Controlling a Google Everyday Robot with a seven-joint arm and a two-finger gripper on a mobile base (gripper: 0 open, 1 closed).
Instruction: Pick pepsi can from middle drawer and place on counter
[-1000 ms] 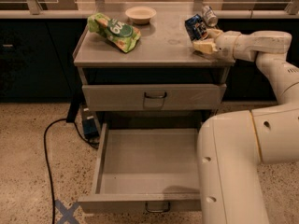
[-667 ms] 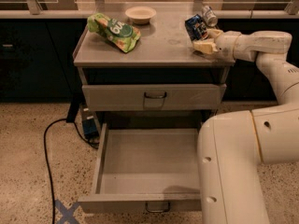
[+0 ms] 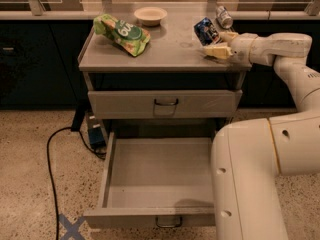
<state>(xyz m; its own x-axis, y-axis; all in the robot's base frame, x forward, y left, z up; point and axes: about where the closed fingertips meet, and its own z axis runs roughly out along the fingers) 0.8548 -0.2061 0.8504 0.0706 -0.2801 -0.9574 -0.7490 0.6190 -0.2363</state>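
The pepsi can (image 3: pixel 205 31), dark blue with a white logo, lies tilted on the counter (image 3: pixel 165 51) near its right rear corner. My gripper (image 3: pixel 220 43) reaches in from the right and sits just right of the can. Its pale fingers (image 3: pixel 215 51) are spread apart, with the can at their tips and not clamped. The middle drawer (image 3: pixel 115 174) is pulled out wide below and its tray holds nothing. Its dark wire handle (image 3: pixel 168 223) shows on the front panel.
A green chip bag (image 3: pixel 122 33) and a pale bowl (image 3: pixel 150 15) sit on the counter's left and rear. A silver-grey can (image 3: pixel 224 17) lies at the counter's right rear corner. The upper drawer (image 3: pixel 165 104) is shut. My white arm is right of the open drawer. A black cable (image 3: pixel 50 159) lies on the floor.
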